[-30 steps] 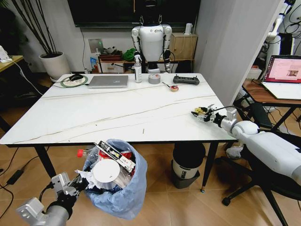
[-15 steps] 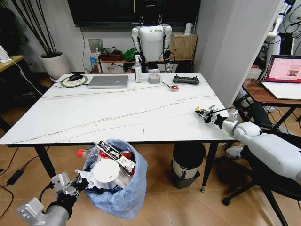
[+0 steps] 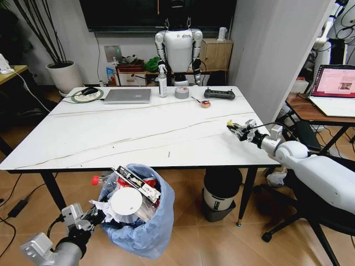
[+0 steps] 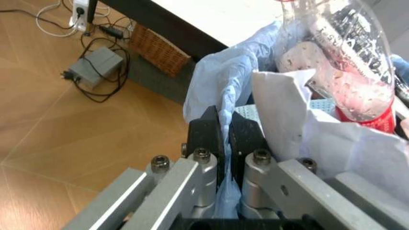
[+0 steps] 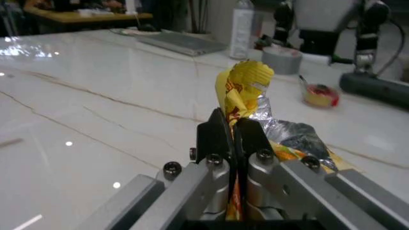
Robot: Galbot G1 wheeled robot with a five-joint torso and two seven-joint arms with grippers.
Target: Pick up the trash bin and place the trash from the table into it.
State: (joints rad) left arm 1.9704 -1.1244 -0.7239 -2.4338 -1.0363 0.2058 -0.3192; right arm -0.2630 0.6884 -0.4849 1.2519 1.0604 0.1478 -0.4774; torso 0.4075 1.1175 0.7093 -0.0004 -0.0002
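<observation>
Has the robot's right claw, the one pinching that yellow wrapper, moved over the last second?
Yes. The right gripper, shut on the crinkled yellow foil wrapper, has lifted slightly and shifted towards the red tape roll on the white marble-look table.

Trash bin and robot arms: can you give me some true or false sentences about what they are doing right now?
1. The left gripper is pinching the blue bag at the rim of the trash bin. True.
2. The right gripper is open, holding nothing. False: it is shut on a yellow wrapper.
3. The trash bin is sitting on top of the table. False: it is below the table's front edge, on the robot's left.
4. A bottle with a red cap sticks out of the trash bin. True.
5. The bin has nothing inside. False: it is stuffed with litter, including a white paper cup.
</observation>
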